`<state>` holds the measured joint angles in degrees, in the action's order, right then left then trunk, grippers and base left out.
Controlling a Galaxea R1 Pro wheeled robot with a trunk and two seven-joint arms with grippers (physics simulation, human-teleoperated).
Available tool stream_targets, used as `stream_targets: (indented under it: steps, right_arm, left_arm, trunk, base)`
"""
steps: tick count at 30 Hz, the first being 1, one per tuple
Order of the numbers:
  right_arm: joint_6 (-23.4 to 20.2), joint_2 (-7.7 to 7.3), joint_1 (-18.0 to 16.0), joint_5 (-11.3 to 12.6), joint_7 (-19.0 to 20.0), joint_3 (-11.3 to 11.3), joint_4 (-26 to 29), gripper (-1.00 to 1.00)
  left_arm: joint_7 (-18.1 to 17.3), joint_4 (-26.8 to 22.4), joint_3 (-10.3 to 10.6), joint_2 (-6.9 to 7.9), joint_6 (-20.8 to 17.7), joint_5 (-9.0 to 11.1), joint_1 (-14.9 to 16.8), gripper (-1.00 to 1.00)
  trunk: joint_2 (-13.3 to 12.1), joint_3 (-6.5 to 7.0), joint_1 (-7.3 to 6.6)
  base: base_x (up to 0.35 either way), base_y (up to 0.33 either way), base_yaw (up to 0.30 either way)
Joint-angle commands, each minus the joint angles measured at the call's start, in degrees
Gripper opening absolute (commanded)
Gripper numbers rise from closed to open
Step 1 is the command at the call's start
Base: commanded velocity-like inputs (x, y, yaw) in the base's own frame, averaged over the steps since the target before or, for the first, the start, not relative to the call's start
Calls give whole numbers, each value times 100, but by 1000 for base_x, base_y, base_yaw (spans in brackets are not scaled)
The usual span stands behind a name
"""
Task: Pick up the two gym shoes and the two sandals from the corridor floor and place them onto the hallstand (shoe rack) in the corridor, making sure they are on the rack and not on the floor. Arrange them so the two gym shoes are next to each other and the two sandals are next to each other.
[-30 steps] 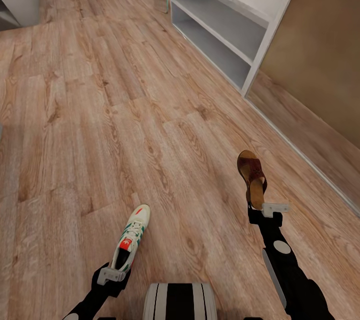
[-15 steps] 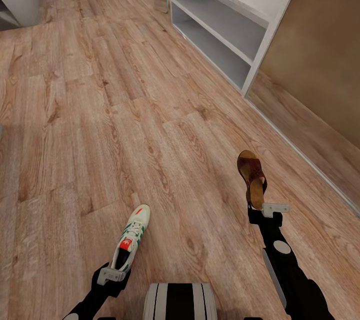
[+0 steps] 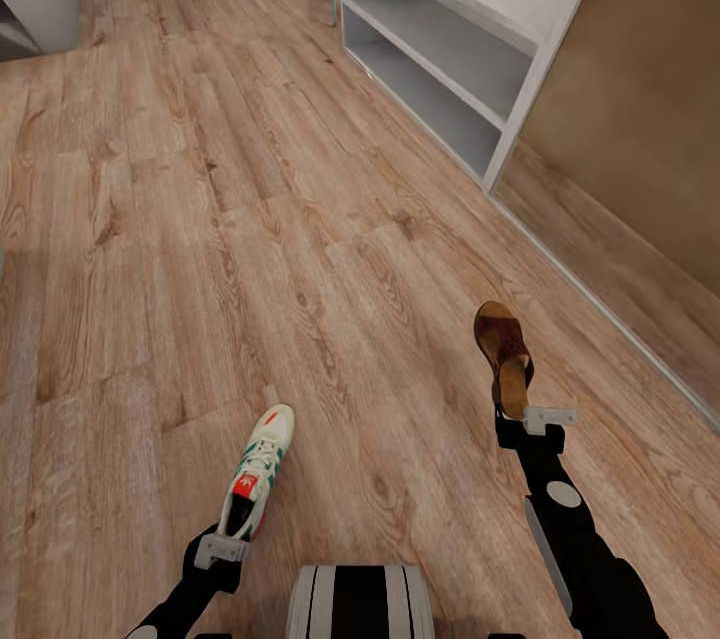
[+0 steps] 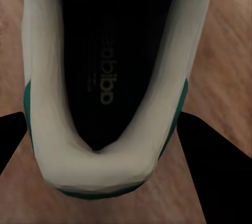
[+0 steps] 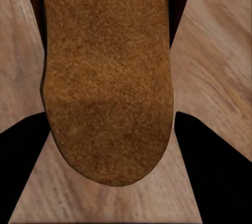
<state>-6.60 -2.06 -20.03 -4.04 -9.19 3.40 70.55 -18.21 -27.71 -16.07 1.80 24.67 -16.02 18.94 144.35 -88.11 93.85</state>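
While the hallstand (image 3: 470,39) stands ahead on the right with both shelf levels bare, each arm carries one shoe clear of the corridor floor (image 3: 200,219). The left gripper (image 3: 222,551) is clenched on the heel of a gym shoe (image 3: 257,469), toe pointing away from the robot; in the left wrist view the heel collar (image 4: 100,171) sits between the dark fingers. The right gripper (image 3: 537,416) grasps the heel end of a sandal (image 3: 505,354), whose tan insole (image 5: 107,77) lies between its fingers.

The step in hand appears to be carrying both to the rack. To do it well, I judge the base should roll closer and square up to the open shelves before either arm reaches, since the rack is well apart from both grippers. Each shoe hangs from its heel alone, so slow, level motion should keep it from pivoting. Set the gym shoe toward one end of a shelf and the sandal toward the other, leaving room beside each for its mate.
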Motion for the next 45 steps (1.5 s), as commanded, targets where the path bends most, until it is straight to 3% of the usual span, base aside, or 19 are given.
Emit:
stream_targets:
  steps: [1,24,33,38,41,42,45]
  right_arm:
    - [-44,-2,-1,-44,-22,-6,-18,-100]
    - [-44,4,-1,-49,-30,-6,-178,-100]
    - [5,4,-1,-60,-13,-22,-613,-100]
    - [10,4,-1,-62,-12,-331,-673,-100]
    - [10,4,-1,-62,-19,-443,-673,-100]
    - [9,4,-1,-57,-21,-455,-669,-100]
    - [12,0,-1,-55,-21,-457,-660,-100]
  left_arm:
    - [-35,-5,-45,-12,28,-64,4,-100]
    - [-33,-76,-45,-22,31,-52,-7,-100]
    - [-26,-69,-56,-22,17,-53,-5,-100]
    - [-21,-63,-67,-15,5,-51,-5,-100]
    - [-23,-60,-277,-14,7,-51,-5,-100]
    - [-24,-60,-449,-13,14,-51,-5,-100]
    - [-24,-65,-572,-13,18,-51,-5,-100]
  trunk:
    - [1,-3,-1]
    - [1,-3,-1]
    - [-11,196,-24]
    - [-18,307,-37]
    - [-22,374,-45]
    - [-23,396,-47]
    - [-27,462,-55]
  base:
    - [0,0,0]
    - [0,0,0]
    - [0,0,0]
    - [0,0,0]
    - [0,0,0]
    - [0,0,0]
    - [0,0,0]
